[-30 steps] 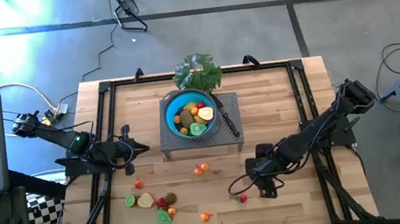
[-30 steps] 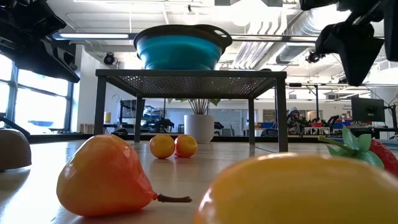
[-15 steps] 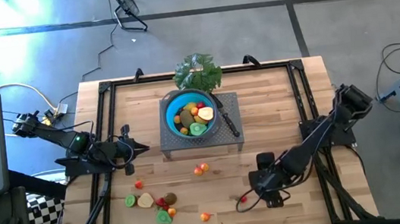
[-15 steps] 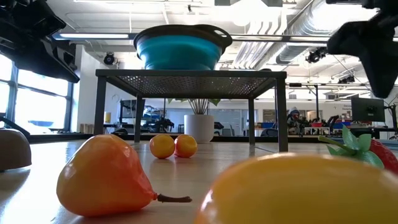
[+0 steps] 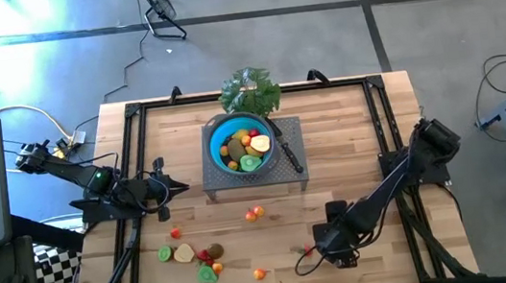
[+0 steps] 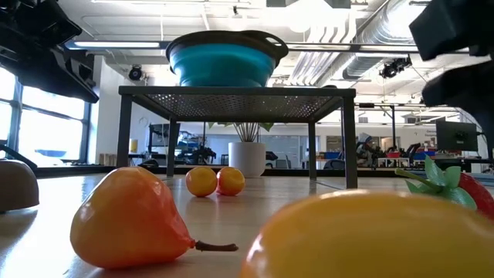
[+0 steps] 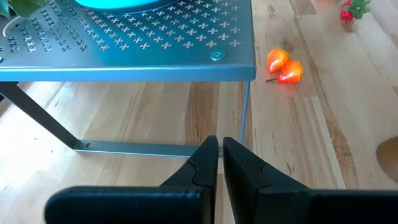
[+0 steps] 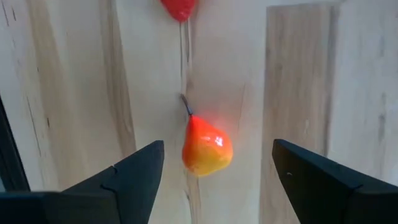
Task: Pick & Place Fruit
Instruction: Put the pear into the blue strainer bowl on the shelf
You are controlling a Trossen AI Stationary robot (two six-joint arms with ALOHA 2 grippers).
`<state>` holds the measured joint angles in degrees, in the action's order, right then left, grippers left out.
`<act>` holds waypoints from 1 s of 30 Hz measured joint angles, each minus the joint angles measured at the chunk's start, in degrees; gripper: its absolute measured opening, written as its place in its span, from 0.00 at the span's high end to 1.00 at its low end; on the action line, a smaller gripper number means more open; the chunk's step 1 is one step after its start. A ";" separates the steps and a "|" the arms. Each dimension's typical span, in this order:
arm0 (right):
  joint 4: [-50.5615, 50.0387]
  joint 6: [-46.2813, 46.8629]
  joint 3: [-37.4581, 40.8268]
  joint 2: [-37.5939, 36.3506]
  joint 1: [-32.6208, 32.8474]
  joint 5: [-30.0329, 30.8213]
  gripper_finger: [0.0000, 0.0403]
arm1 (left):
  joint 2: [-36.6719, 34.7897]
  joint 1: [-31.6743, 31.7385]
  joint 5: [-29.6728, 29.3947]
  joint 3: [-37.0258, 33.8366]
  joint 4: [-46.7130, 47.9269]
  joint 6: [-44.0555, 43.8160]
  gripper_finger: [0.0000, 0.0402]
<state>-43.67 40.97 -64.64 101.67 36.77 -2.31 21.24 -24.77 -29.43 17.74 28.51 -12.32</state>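
We find the right gripper point(image 5: 329, 251) low over the near right part of the pale wooden counter point(image 5: 348, 130), fingers spread wide and holding nothing. In its wrist view a small orange-red toy pear with a thin dark stem point(image 8: 206, 149) lies on the wood between the two open fingers, touching neither; a red fruit point(image 8: 179, 7) sits just beyond it.

The left gripper point(image 5: 164, 186) hangs at the left of the grey perforated metal stand point(image 5: 292, 156), fingers pinched together, nothing in them.

The round blue bowl point(image 5: 218, 134) on the stand already holds several fruit pieces. Loose fruit is scattered along the near side: two small orange-red fruits point(image 5: 255, 214) near the stand, and a green, cream and brown cluster point(image 5: 190, 256) at near left.

Our judgement: the pear is hard, light plastic with a glossy, rounded skin, so it may squirt out of a grip near the tapered end. We would close across the fat belly, fingers square to its long axis, avoiding the stem.
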 joint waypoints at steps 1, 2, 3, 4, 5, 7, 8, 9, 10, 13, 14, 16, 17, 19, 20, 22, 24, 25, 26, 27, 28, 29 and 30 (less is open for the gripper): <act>0.24 -0.02 0.00 0.38 0.04 -0.16 0.27 | 0.02 0.00 0.00 0.00 -0.01 0.00 0.95; 0.53 0.04 0.00 0.80 0.11 -0.27 0.27 | 0.00 0.00 0.00 0.00 0.00 0.00 0.95; 0.69 0.18 0.00 1.22 0.15 -0.36 0.27 | 0.00 0.00 0.00 0.00 0.00 0.00 0.95; 0.82 0.48 0.00 1.58 0.24 -0.49 0.27 | 0.00 0.00 0.00 0.00 -0.01 0.00 0.95; 0.94 1.10 0.00 1.88 0.35 -0.52 0.27 | 0.02 0.00 0.00 0.00 0.00 0.00 0.95; 1.09 1.47 0.00 2.74 0.37 -0.73 0.27 | 0.00 0.00 0.00 0.00 0.00 0.00 0.95; 1.12 1.47 0.00 3.17 0.41 -0.87 0.27 | 0.00 0.00 0.00 0.00 0.00 0.00 0.95; 1.13 1.49 0.00 3.52 0.57 -0.86 0.27 | 0.02 0.00 0.00 0.00 0.00 0.00 0.95; 1.06 1.48 0.00 3.64 0.71 -0.83 0.27 | 0.01 0.00 0.00 0.00 0.02 0.00 0.95; 1.10 1.44 0.00 3.65 0.79 -0.91 0.27 | 0.02 0.00 0.00 0.00 0.00 0.00 0.95; 1.10 1.46 0.00 3.67 0.79 -0.91 0.27 | 0.00 0.00 0.00 0.00 0.00 0.00 0.95; 1.10 1.46 0.00 3.67 0.74 -0.66 0.27 | 0.00 0.00 0.01 0.00 0.00 0.00 0.95; 1.06 1.43 0.00 3.67 0.74 -0.63 0.27 | 0.02 0.00 0.01 0.00 0.00 0.00 0.95; 1.08 1.42 0.00 3.67 0.72 -0.62 0.27 | 0.00 0.00 0.00 0.00 0.00 0.00 0.95; 1.08 1.44 0.00 3.67 0.72 -0.62 0.27 | 0.00 0.00 0.00 0.00 0.00 0.00 0.95; 1.08 1.44 0.00 3.67 0.74 -0.45 0.27 | 0.02 0.00 0.00 0.00 0.00 0.00 0.95; 1.08 1.44 0.00 3.67 0.74 0.20 0.27 | 0.02 0.00 0.00 0.00 0.00 0.00 0.95; 1.07 1.42 0.00 3.67 0.74 0.23 0.27 | 0.00 0.00 0.00 0.00 0.00 0.00 0.95; 1.08 1.42 0.00 3.67 0.74 0.23 0.27 | 0.02 0.00 0.00 0.00 0.00 0.00 0.95; 1.08 1.44 0.00 3.67 0.74 0.30 0.27 | 0.00 0.00 0.00 0.00 0.00 0.00 0.95; 1.08 1.44 0.00 3.67 0.74 0.46 0.28 | 0.00 0.00 0.00 0.00 0.00 0.00 0.95; 1.06 1.44 0.00 3.67 0.74 0.53 0.28 | 0.01 0.00 0.00 0.00 0.00 0.00 0.95; 1.06 1.40 0.00 3.67 0.74 0.54 0.30 | 0.01 0.00 0.00 0.00 0.00 0.00 0.95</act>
<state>-42.61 42.37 -64.64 105.34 37.52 -1.78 21.25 -24.77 -29.43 17.74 28.51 -12.32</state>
